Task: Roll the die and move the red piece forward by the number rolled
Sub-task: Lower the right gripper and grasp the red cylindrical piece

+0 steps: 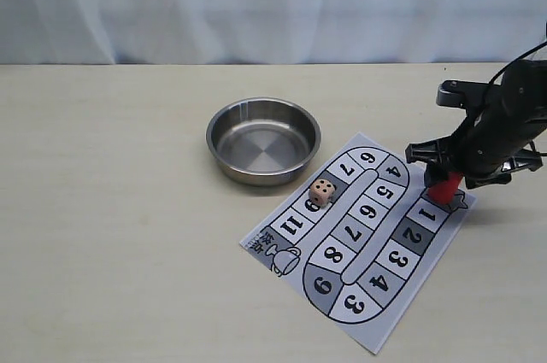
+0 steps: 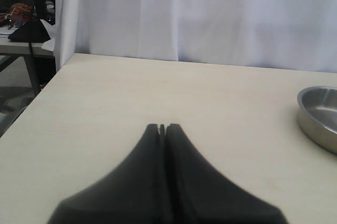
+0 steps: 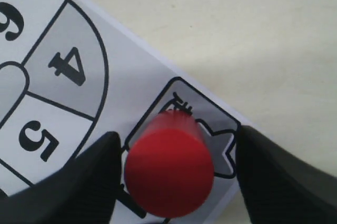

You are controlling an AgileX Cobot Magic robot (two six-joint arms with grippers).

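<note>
The red piece (image 1: 444, 188) stands upright on the start picture at the right end of the paper game board (image 1: 436, 243). My right gripper (image 1: 450, 177) is lowered over it. In the right wrist view the red piece (image 3: 169, 171) sits between the two black fingers (image 3: 89, 182) of the right gripper (image 3: 176, 174), with a narrow gap on one side and a wider one on the other, so the gripper is open. The die (image 1: 322, 192), a pale cube with dark dots, lies on the board beside square 7. My left gripper (image 2: 162, 127) is shut and holds nothing, above bare table.
A steel bowl (image 1: 224, 162) stands empty behind the board's left end; its rim shows in the left wrist view as the steel bowl (image 2: 318, 116). A white curtain hangs behind the table. The table's left edge and a cluttered desk (image 2: 23, 29) lie beyond.
</note>
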